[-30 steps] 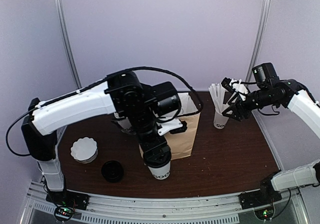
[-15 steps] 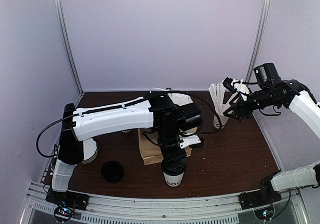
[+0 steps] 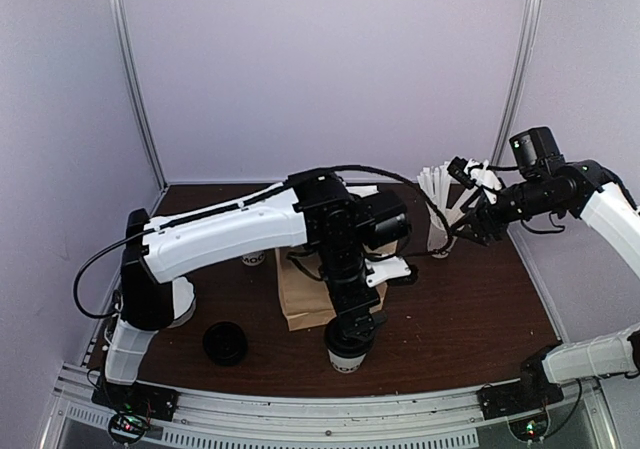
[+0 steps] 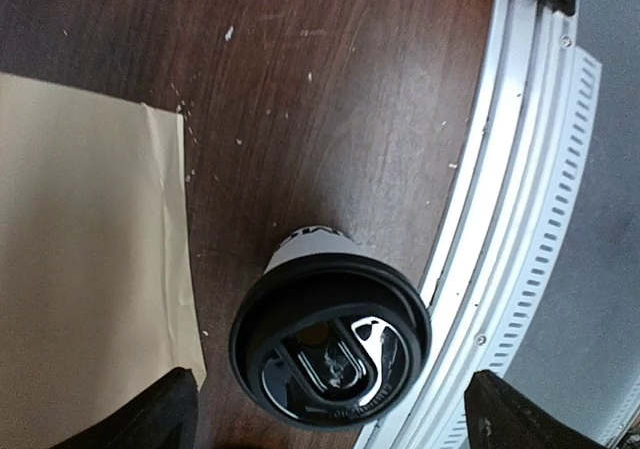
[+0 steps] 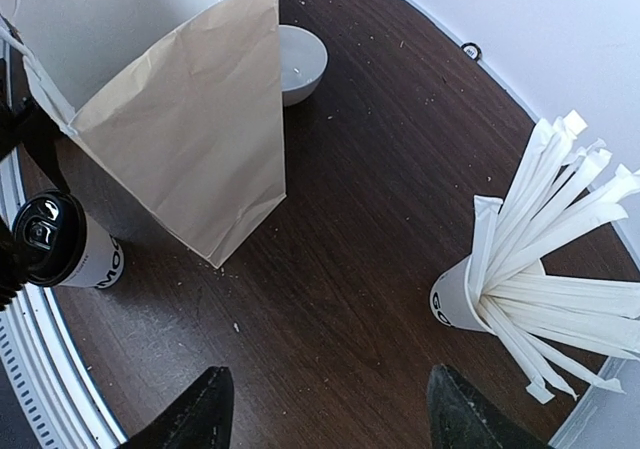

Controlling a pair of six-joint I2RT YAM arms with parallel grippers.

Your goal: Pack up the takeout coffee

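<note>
The takeout coffee is seen at the near edge of the table, just beside a paper bag, untouched between the widely spread left gripper. The right gripper is held open, empty, near a stick-filled cup. The coffee's lettering cannot be fully read.

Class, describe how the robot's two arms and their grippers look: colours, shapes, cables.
Both the left arm and the right arm have smooth white link covers joined by bulky black joints. Thin black cables loop along each. The left gripper and the right gripper are dark, almost black.
</note>
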